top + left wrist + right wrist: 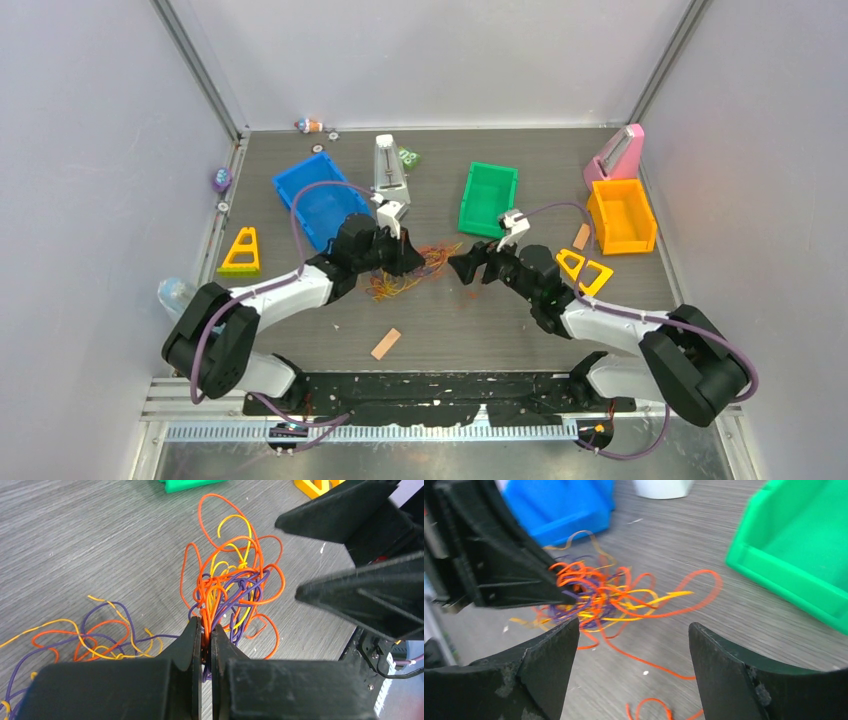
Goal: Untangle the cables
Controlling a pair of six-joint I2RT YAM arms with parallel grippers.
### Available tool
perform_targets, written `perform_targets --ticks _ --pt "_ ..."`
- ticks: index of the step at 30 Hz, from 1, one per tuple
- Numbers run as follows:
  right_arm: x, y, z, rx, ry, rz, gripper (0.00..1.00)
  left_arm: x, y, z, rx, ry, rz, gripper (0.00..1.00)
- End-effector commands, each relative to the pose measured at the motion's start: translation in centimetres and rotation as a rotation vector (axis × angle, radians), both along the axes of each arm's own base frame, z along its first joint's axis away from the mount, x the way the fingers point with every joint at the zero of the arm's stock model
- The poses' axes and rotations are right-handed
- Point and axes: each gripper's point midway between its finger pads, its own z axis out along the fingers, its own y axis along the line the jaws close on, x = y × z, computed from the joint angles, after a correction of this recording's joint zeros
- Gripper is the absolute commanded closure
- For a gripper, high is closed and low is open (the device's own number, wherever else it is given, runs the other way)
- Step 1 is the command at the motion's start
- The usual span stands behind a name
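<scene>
Orange, yellow and purple cables: where do they lie? (listener)

I see them as one loose tangle on the grey wood-grain table, about its middle, nearer to me than the blue bin and the green bin. Some loops trail off toward the left and near side. (operator)

What is each gripper doing? (listener)

My left gripper is pinched tight on a bunch of strands at the tangle's edge, and the loops fan out beyond its fingertips. My right gripper sits just right of the tangle, tips pointing left at it, fingers spread wide with nothing between them. In its wrist view the cables lie beyond the gap and touch neither finger. The two grippers face each other, close but apart. (operator)
</scene>
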Motion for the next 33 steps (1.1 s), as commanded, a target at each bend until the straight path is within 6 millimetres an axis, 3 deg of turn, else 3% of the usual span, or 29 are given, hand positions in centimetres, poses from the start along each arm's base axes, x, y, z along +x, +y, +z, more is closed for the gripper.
perform_targets --ticks 1,9,12,14,16,17,18,20,21,22,23,24,26,30,33 --pt "-1.8 4.0 4.1 0.109 -0.137 0.251 0.15 0.2 -1.1 3.4 -0.094 -0.105 -0.050 1.00" --pt "-3.4 6.6 4.2 0.144 -0.137 0.386 0.12 -1.6 -2.3 5.9 -0.214 -0.165 -0.161 1.00" --pt "-4.0 7.3 4.4 0.150 -0.147 0.427 0.17 -2.2 -2.5 6.4 -0.242 -0.181 -0.191 1.00" --pt "-4.2 7.5 4.5 0.151 -0.151 0.442 0.24 -2.5 -2.6 6.9 -0.259 -0.194 -0.208 1.00" --pt "-4.2 7.6 4.5 0.148 -0.152 0.440 0.40 -2.8 -2.6 7.1 -0.269 -0.206 -0.219 1.00" --pt "-3.9 7.4 4.2 0.138 -0.142 0.423 0.54 -2.9 -2.5 7.2 -0.271 -0.213 -0.215 1.00" --pt "-3.6 7.3 4.2 0.131 -0.139 0.409 0.59 -2.8 -2.4 7.3 -0.271 -0.222 -0.208 1.00" --pt "-2.2 6.6 3.5 0.089 -0.104 0.322 0.77 -2.5 -1.8 7.3 -0.259 -0.243 -0.166 1.00" --pt "-0.9 5.4 1.8 0.028 -0.043 0.222 0.87 -2.1 -1.3 7.2 -0.241 -0.253 -0.128 1.00" --pt "0.1 4.9 1.8 0.005 -0.032 0.163 0.91 -1.6 -0.5 7.1 -0.219 -0.269 -0.077 1.00" --pt "1.4 2.8 0.2 -0.066 0.019 0.026 0.94 -1.1 0.4 7.0 -0.194 -0.287 -0.017 1.00" --pt "2.7 1.2 0.2 -0.095 0.023 -0.091 0.94 -0.8 1.2 6.9 -0.172 -0.296 0.030 0.99" --pt "3.5 -1.2 -0.7 -0.158 0.057 -0.228 0.95 0.1 3.1 6.4 -0.120 -0.306 0.139 0.97" --pt "3.8 -4.8 -0.8 -0.219 0.078 -0.411 0.95 1.7 6.8 5.1 -0.012 -0.284 0.354 0.99" --pt "3.8 -6.7 -0.6 -0.227 0.072 -0.508 0.95 2.1 7.9 4.6 0.028 -0.268 0.415 1.00"
